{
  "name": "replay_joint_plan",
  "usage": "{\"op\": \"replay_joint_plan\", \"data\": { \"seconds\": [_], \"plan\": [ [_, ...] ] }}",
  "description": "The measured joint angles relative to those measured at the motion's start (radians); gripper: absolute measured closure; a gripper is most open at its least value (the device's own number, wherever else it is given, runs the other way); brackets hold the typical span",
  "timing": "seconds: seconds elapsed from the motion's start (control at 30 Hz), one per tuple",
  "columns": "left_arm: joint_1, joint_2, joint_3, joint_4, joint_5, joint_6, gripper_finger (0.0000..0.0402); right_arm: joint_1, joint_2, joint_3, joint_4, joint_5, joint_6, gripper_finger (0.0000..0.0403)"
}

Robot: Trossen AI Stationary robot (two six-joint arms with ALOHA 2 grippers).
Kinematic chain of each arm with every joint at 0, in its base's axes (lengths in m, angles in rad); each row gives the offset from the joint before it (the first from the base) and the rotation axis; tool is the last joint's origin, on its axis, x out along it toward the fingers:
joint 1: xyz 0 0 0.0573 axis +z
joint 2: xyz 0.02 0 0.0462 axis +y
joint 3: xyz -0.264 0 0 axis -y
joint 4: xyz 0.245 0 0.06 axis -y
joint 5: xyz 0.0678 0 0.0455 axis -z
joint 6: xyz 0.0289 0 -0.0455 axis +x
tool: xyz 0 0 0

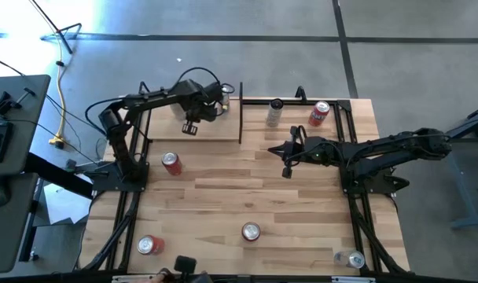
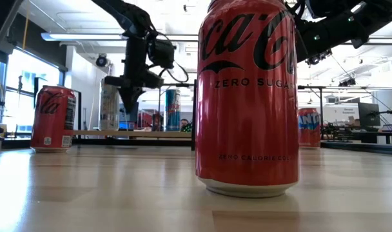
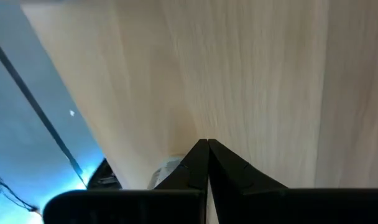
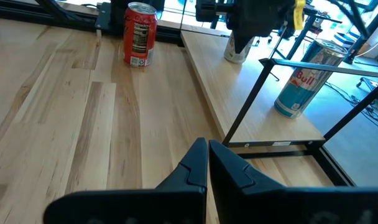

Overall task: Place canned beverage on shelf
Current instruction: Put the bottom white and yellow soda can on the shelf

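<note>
The shelf (image 1: 164,132) is a pale board with black rod ends at the table's far left. A silver can (image 2: 109,103) and a blue-and-silver can (image 4: 303,81) stand upright on it. My left gripper (image 1: 190,126) is shut and empty. It points down over the board (image 3: 239,74), just right of the silver can, whose top (image 3: 167,168) shows beside the fingers. I cannot tell whether it touches the can. My right gripper (image 4: 207,146) is shut and empty, hovering over the table's middle right (image 1: 272,149) and pointing toward the shelf.
Loose cans stand on the table: red ones at the left (image 1: 170,163), near left (image 1: 148,245) and near middle (image 1: 251,230), and a silver one at the near right (image 1: 351,258). A silver can (image 1: 275,112) and a red one (image 1: 319,112) stand at the far edge.
</note>
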Motion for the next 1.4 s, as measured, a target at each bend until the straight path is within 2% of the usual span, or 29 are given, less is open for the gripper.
{"op": "replay_joint_plan", "data": {
  "seconds": [0.53,1.4],
  "plan": [
    [0.099,-0.001,0.000,-0.010,0.001,-0.021,0.0401,0.000,0.000,0.000,-0.002,0.000,0.000,0.0403],
    [0.068,-0.001,0.000,-0.036,0.030,-0.025,0.0401,0.000,0.000,0.000,-0.004,0.000,0.000,0.0403]
  ]
}}
